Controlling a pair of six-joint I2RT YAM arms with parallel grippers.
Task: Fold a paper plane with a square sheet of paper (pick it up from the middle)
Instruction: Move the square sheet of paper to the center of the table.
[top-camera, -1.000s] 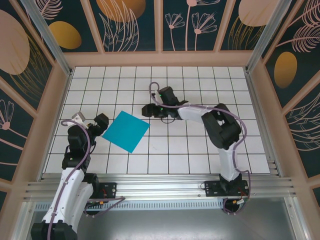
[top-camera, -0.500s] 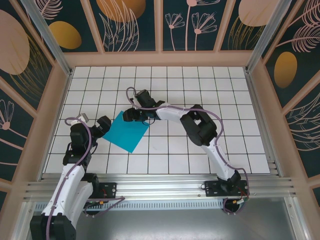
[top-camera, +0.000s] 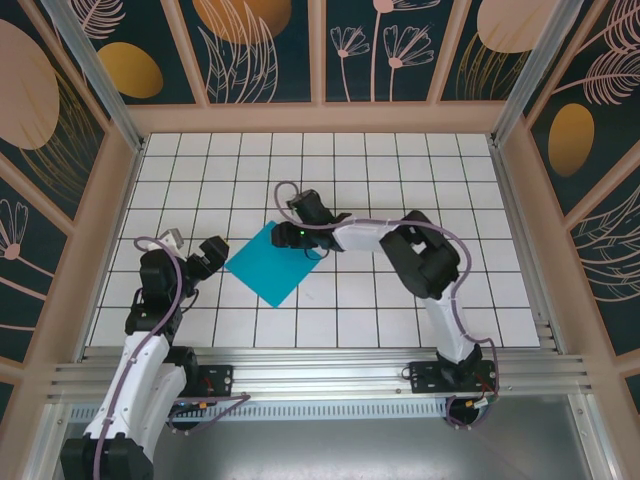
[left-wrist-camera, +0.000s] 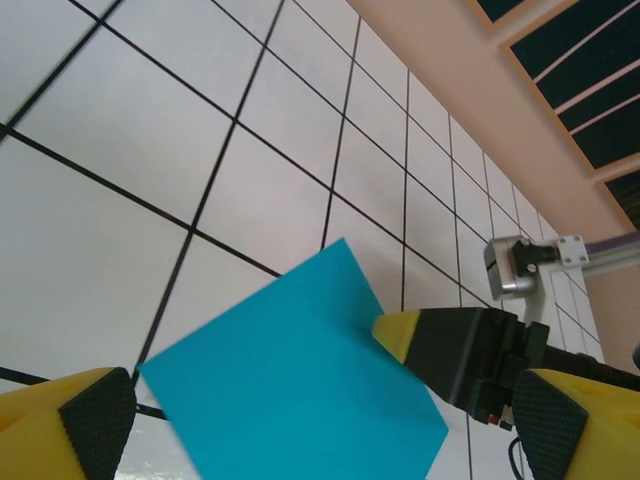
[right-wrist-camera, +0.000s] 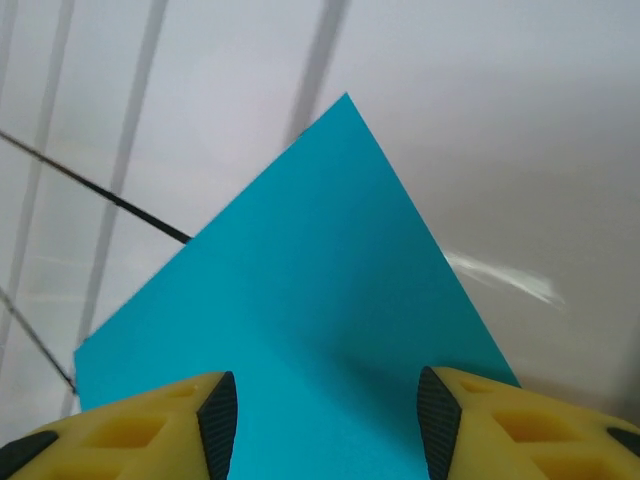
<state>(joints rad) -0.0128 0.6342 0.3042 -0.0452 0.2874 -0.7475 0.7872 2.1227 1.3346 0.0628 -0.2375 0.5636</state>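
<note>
I am watching the tiled counter from above, and the biggest change is in the right arm. A second ago it was reaching toward the middle of the counter. Half a second ago it was stretching out over the far corner of the paper, and now it is pulling back a little, with its claw sitting over the sheet's far right edge. The left arm is hardly moving. The square sheet of paper is lying flat and unfolded, left of centre and turned like a diamond. It is sitting slightly further right than before, so I am guessing the right claw nudged it. I am reading this as the grasp still being lined up, with no fold started. In the right wrist view the right claw is spread, its fingers straddling the paper near that edge rather than the middle, so I am expecting to shift inward. The left claw is also spread, hovering just beside the sheet's left corner without touching it.
</note>
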